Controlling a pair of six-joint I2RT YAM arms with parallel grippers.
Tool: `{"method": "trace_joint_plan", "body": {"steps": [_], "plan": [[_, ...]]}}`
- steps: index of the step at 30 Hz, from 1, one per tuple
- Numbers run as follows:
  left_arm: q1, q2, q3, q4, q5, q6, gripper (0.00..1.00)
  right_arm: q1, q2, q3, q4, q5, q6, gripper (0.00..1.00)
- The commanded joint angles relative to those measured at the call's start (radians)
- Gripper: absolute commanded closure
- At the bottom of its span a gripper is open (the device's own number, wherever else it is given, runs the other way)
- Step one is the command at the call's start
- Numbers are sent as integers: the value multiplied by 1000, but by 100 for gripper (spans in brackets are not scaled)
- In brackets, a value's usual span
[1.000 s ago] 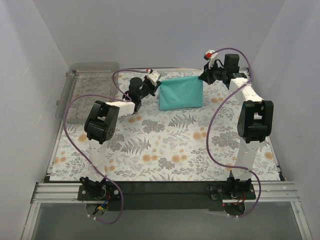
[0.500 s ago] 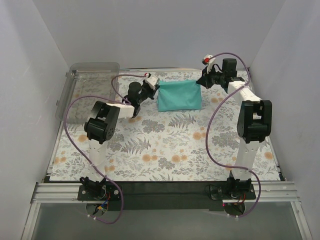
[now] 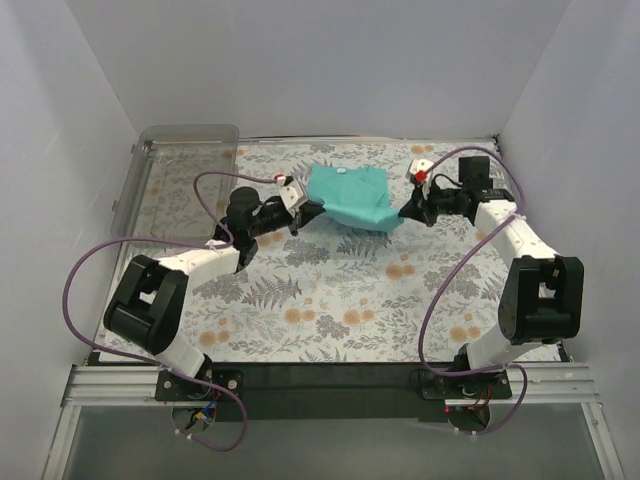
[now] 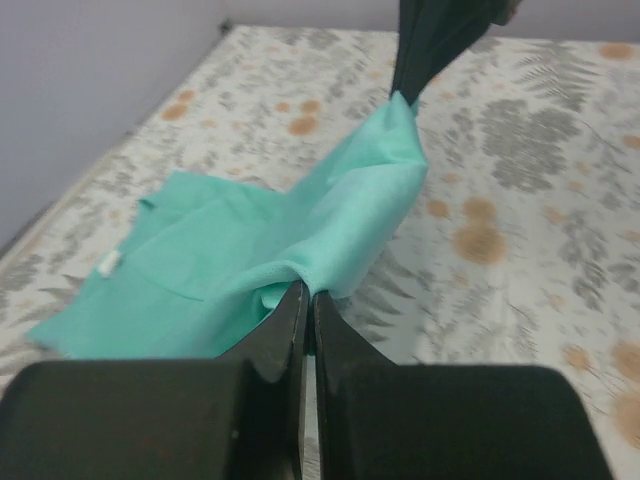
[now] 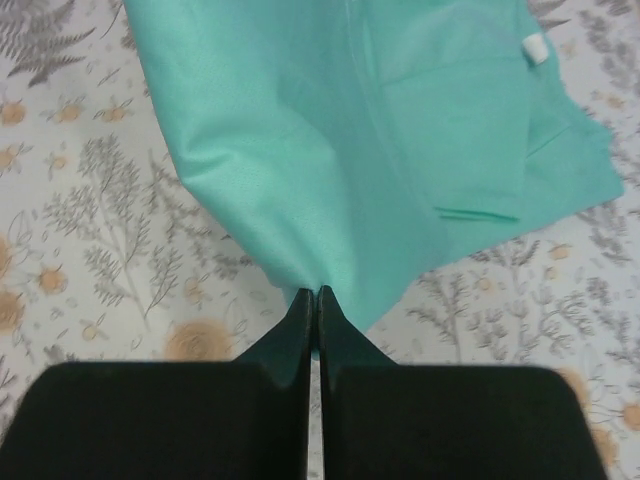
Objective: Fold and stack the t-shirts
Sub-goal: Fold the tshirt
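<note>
The teal t-shirt (image 3: 347, 195) lies at the far middle of the floral table, its near edge lifted between my two grippers. My left gripper (image 3: 301, 212) is shut on the shirt's near left corner; the left wrist view shows the cloth (image 4: 270, 250) pinched in its jaws. My right gripper (image 3: 404, 212) is shut on the near right corner; the right wrist view shows the cloth (image 5: 330, 130) fanning out from its closed jaws, with a small white label (image 5: 537, 48) on the far part. The right gripper also shows at the top of the left wrist view (image 4: 425, 50).
A clear plastic bin (image 3: 175, 170) stands at the far left corner. The floral tablecloth (image 3: 340, 300) covers the table. White walls close in the left, back and right sides. Purple cables loop from both arms.
Both grippers have moved toward me with the shirt's corners. The shirt, held up as a hanging rectangle before, now lies mostly on the table with its near edge drawn forward.
</note>
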Motion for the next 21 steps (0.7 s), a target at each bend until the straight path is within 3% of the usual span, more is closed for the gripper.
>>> {"method": "trace_joint_plan", "body": {"steps": [1, 11, 16, 19, 20, 21], "plan": [[-60, -55, -85, -180, 95, 36, 100, -6, -68, -98, -223, -25, -241, 99], [-273, -125, -186, -443, 60, 77, 100, -3, -262, -396, -462, 125, -597, 99], [-351, -133, -192, -562, 37, 57, 98, -3, -336, -482, -517, 203, -674, 99], [-391, -136, -185, -631, 10, 40, 83, -3, -345, -501, -579, 225, -719, 98], [-401, -145, -181, -640, 0, 27, 49, -3, -348, -501, -588, 237, -726, 80], [-401, -157, -180, -655, -12, 11, 42, -1, -353, -495, -593, 242, -720, 66]]}}
